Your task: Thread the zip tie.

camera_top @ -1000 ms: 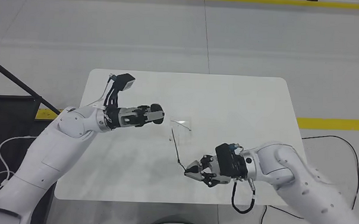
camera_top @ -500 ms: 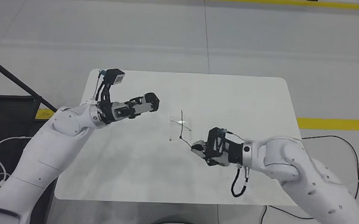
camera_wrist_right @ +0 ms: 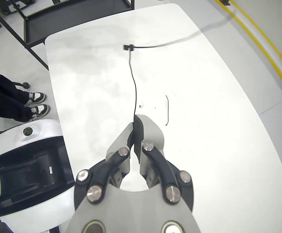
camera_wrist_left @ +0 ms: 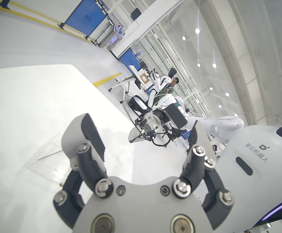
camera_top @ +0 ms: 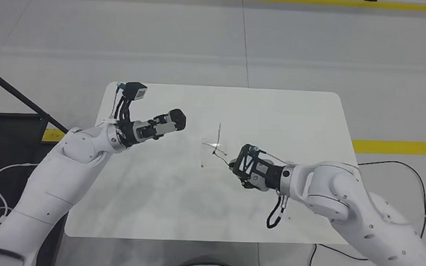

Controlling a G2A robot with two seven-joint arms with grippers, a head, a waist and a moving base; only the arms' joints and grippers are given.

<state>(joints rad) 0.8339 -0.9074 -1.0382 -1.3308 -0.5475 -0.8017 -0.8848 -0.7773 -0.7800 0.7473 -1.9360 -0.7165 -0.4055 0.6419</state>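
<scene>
Zip tie (camera_wrist_right: pixel 132 81), thin and black, pinched at one end in clenched right gripper (camera_wrist_right: pixel 134 120), raised off white table (camera_top: pixel 284 114) near its middle, locking head at far end. Left gripper (camera_wrist_left: pixel 142 123) spread wide, empty, well apart toward table's left side.

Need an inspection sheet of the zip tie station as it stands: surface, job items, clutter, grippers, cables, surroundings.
Surface: white table, rounded corners.
Job's things: black zip tie, one end pinched in the right gripper, head at the far end, over the table.
Clutter: clear plastic sheet mid-table, with a thin black strand on it.
Grippers: right gripper shut on the zip tie; left gripper open, above the table, holding nothing.
Cables: black cable looped at the right wrist.
Surroundings: yellow floor line; black frame beside the table.
</scene>
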